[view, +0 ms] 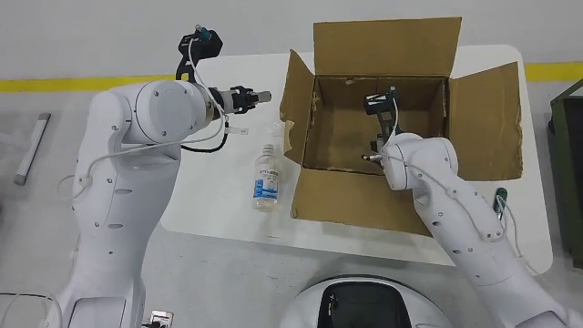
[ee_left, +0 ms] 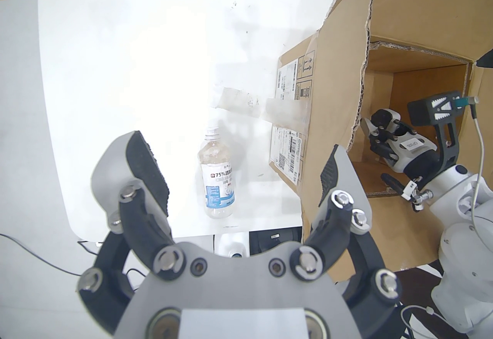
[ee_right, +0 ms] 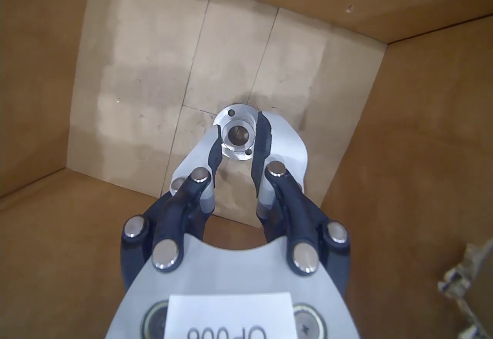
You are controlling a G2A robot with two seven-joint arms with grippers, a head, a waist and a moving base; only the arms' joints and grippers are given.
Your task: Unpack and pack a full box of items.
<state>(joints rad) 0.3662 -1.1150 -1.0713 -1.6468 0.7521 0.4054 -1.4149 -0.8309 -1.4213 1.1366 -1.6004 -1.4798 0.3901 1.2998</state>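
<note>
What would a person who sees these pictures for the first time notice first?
The open cardboard box on the white table draws the eye first, because the right tool is deep inside it, closed around a round metal flange. Next comes the clear bottle, which lies on its side on the table just beside the box. The left tool hangs open above the table near the bottle, holding nothing.

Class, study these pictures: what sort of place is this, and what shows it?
Probably a robotics lab or workshop: a white table on grey floor marked with a yellow line, an open cardboard box, and the right gripper closed on a metal flange inside it.
</note>
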